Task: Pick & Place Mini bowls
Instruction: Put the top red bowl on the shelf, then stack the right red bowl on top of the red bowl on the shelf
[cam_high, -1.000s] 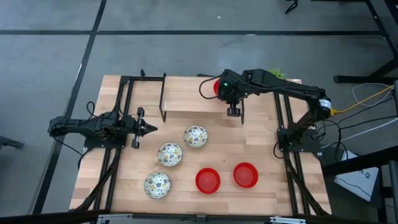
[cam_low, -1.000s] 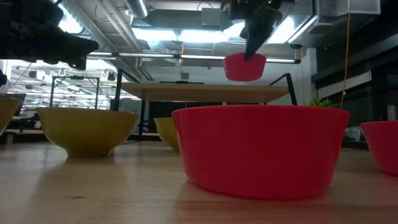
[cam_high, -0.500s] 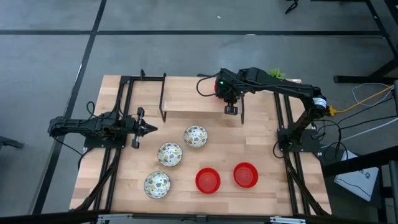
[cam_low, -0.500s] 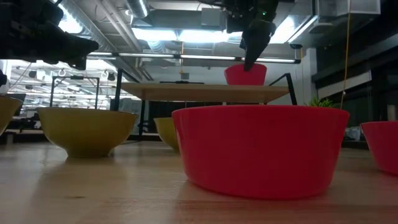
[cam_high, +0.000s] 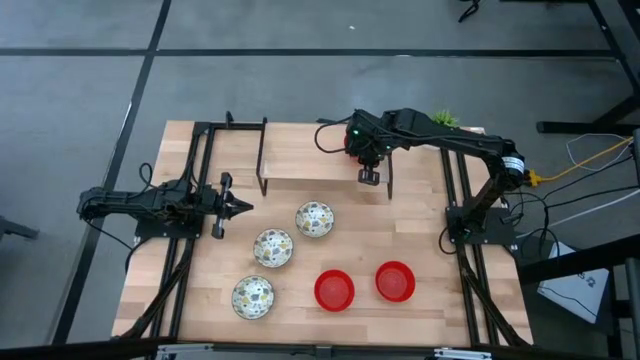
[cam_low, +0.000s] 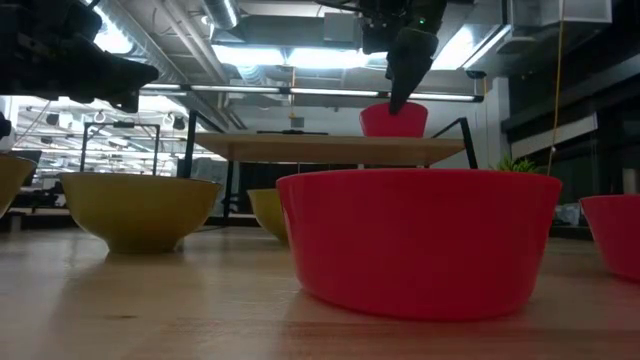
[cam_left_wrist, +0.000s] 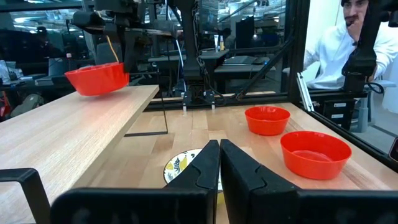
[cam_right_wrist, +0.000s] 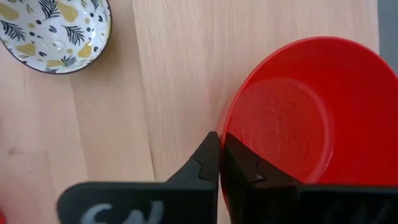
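A red mini bowl (cam_low: 393, 119) sits at the right end of a raised wooden shelf (cam_low: 300, 148) at the table's far side, with my right gripper (cam_right_wrist: 220, 142) shut on it from above. In the high view the arm hides most of this bowl (cam_high: 348, 140). Two more red bowls (cam_high: 334, 289) (cam_high: 395, 281) and three patterned cream bowls (cam_high: 314, 219) (cam_high: 272, 247) (cam_high: 253, 296) stand base down on the table. My left gripper (cam_high: 243, 207) waits shut at the table's left, pointing level. My right gripper pinches the red bowl's rim (cam_right_wrist: 226, 127), one finger inside the bowl and one outside. The fingers slant down from above. The bowl's base meets the shelf top, and the bowl (cam_left_wrist: 96, 78) looks slightly tilted in the left wrist view.
A small green plant (cam_high: 447, 118) stands at the far right corner behind the right arm. Black frame rails run along both table sides. A person in white (cam_left_wrist: 339, 46) sits beyond the table's right side.
My right gripper has gone down and a little toward the table's far left with the red bowl. The bowl hung clear above the shelf a second ago and now sits on the shelf top. The gripper has stayed shut on it.
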